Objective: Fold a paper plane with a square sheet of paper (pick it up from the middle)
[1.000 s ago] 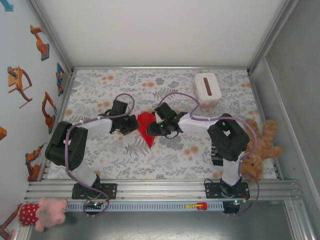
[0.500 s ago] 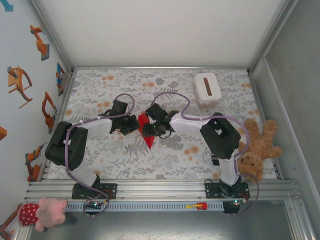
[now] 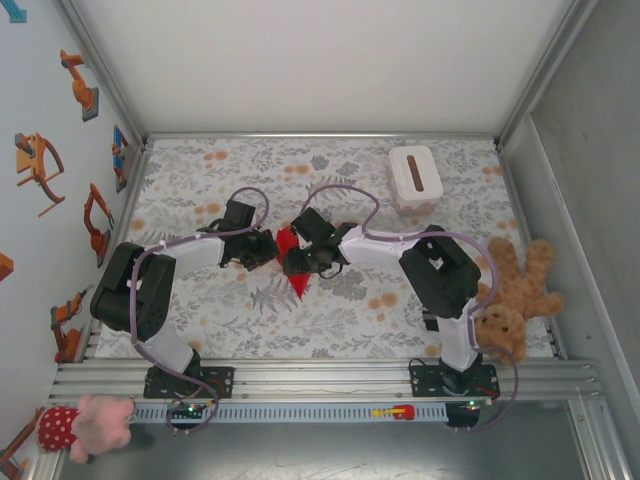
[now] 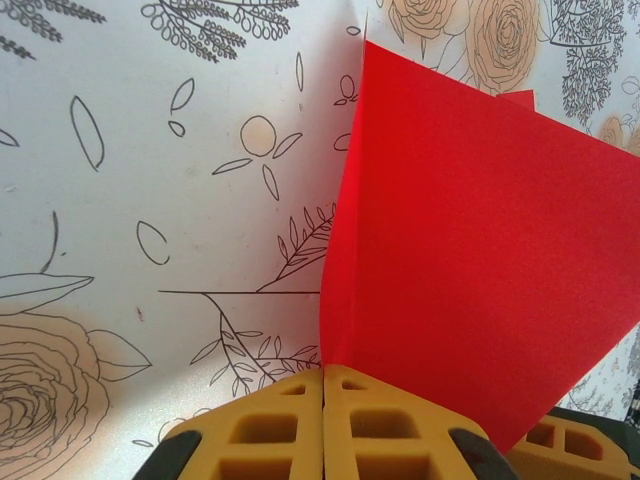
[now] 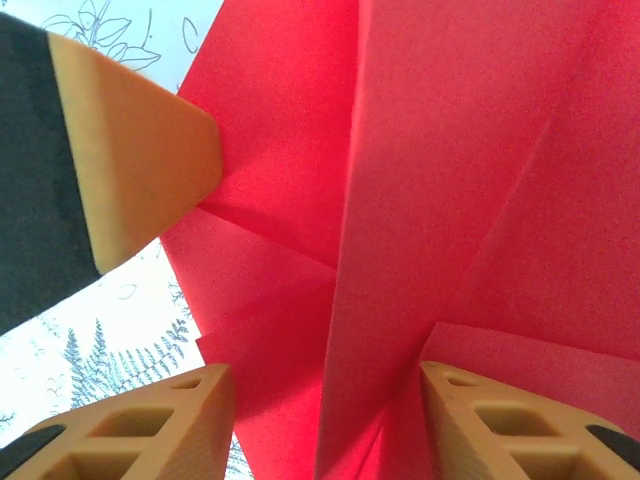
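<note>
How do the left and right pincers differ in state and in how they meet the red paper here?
The left pincer is shut, fingers pressed together on an edge of the red paper; the right pincer is open, fingers apart. The left pinches one flap; the right straddles a raised fold without clamping it. Both meet the same sheet.

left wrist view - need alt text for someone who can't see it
A creased red paper sheet stands up from the left end effector, whose yellow fingers are shut on its lower corner at the bottom of the frame. Behind it lies a white table cover printed with line-drawn flowers and leaves.
</note>
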`<state>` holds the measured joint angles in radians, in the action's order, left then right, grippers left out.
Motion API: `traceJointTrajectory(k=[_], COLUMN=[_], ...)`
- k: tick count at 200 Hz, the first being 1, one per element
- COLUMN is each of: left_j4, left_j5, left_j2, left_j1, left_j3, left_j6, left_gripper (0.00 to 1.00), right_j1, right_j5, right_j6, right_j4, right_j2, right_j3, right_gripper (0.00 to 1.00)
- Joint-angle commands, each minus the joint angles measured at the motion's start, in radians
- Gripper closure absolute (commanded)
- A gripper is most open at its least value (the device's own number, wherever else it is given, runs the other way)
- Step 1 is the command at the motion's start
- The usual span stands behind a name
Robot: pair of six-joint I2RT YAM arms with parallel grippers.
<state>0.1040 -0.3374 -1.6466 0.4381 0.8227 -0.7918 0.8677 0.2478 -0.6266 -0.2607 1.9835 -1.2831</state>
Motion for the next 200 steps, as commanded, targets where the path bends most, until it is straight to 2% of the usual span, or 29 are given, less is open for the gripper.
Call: traceJointTrajectory(k=[1,79,113,155,200], left_j4=[0.0,0.003,0.007,0.026,0.088], left_j5=[-0.011,-0.012,-0.012,-0.003,0.06], left_j2=[-0.009,-0.009,-0.003,0.016,0.082], left_j1=[0.003,0.003,0.003,0.003,-0.003], left_j3=[0.019,0.023,0.021,0.021,0.027], left_j6=[-0.005,-0.001,-0.001,0.001,0.016], left_gripper=[0.93,0.93,0.93,0.84,0.68], right_j1=[0.009,0.014,0.013,0.014,0.014], right_j5=[0.02,-0.011,-0.059,-0.099,-0.138], right_j6=[0.023,0.022,0.015,0.003,-0.004], right_j4=[0.028,-0.002,-0.04,-0.076,-0.119], right_j2=[-0.042,-0.024,-0.017,-0.014,-0.01], right_j3=[0.013,0.006,-0.007,-0.016,-0.031], right_gripper=[0.5,0.46,0.53,0.63,0.72])
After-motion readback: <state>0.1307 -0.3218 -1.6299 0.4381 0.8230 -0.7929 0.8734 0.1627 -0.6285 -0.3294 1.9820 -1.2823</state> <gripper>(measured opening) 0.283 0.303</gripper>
